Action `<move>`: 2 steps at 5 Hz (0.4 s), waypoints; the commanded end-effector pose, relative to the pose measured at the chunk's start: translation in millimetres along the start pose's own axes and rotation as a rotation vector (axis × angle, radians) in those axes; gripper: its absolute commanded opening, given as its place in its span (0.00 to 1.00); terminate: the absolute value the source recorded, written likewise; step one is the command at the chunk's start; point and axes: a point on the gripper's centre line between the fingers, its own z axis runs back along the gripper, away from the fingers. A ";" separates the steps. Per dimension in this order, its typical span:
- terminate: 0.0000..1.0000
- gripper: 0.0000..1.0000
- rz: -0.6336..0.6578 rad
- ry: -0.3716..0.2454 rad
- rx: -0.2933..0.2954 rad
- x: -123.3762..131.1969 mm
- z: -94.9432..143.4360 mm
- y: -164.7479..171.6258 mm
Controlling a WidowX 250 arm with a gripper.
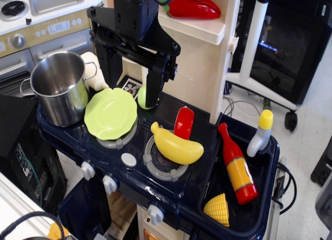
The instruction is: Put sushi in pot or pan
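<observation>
The sushi, a small red piece with a white edge, stands on the dark blue toy stove at the back edge of the right burner, just behind the banana. The steel pot stands at the stove's far left and looks empty. My gripper hangs over the back of the stove, between pot and sushi. Its black fingers are spread apart and hold nothing. The right finger is about a hand's width left of and behind the sushi.
A light-green plate lies on the left burner beside the pot. A white toy and a green ball sit under the gripper. A red pepper lies on the shelf. A red-orange bottle, a white bottle and corn lie in the sink.
</observation>
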 end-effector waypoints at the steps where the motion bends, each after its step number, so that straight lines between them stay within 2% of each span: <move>1: 0.00 1.00 0.000 0.000 0.000 0.0 0.0 0.0; 2: 0.00 1.00 0.045 -0.075 -0.018 14.6 -11.9 -16.9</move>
